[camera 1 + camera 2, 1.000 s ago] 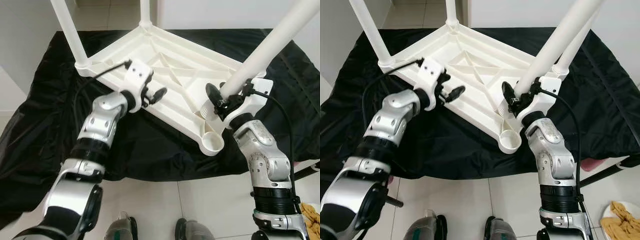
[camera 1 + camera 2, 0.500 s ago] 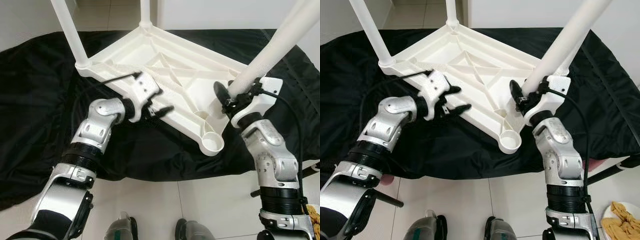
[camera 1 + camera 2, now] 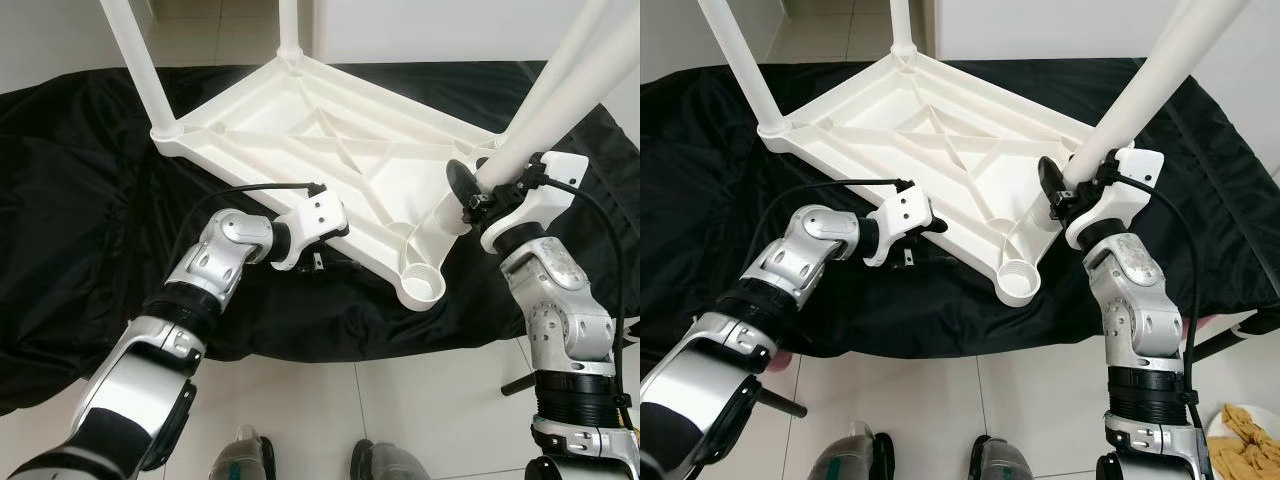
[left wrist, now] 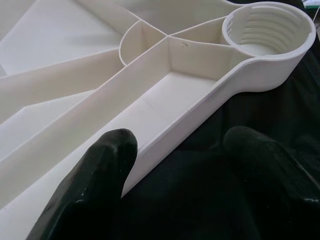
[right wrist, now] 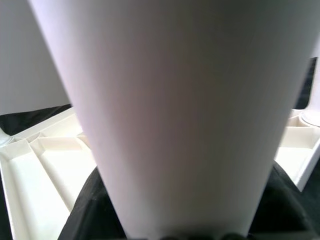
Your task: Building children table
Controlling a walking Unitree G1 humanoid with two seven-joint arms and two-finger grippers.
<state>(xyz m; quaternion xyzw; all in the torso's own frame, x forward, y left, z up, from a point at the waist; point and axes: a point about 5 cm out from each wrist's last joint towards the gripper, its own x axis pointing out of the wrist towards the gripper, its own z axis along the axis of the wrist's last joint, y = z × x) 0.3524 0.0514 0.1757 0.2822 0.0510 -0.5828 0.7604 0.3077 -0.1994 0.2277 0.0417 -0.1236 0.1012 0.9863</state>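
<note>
Head views: the upturned table [image 3: 330,150] lies on black cloth [image 3: 80,200], its near socket [image 3: 424,287] unfilled. Right gripper [image 3: 1072,190] grips a leg [image 3: 1140,95].

Left wrist view: left gripper [image 4: 177,165], fingers [image 4: 100,170] spread, straddles the table's rim.

Right wrist view: the leg close up.

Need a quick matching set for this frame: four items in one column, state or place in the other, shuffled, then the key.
1. upturned white plastic tabletop
2. loose white tubular leg
3. empty threaded corner socket
4. left gripper

A. open, straddling the near rim
B. clamped in the right gripper
C. lying on the black cloth
D. nearest corner, no leg fitted

Pairs: 1-C, 2-B, 3-D, 4-A
</note>
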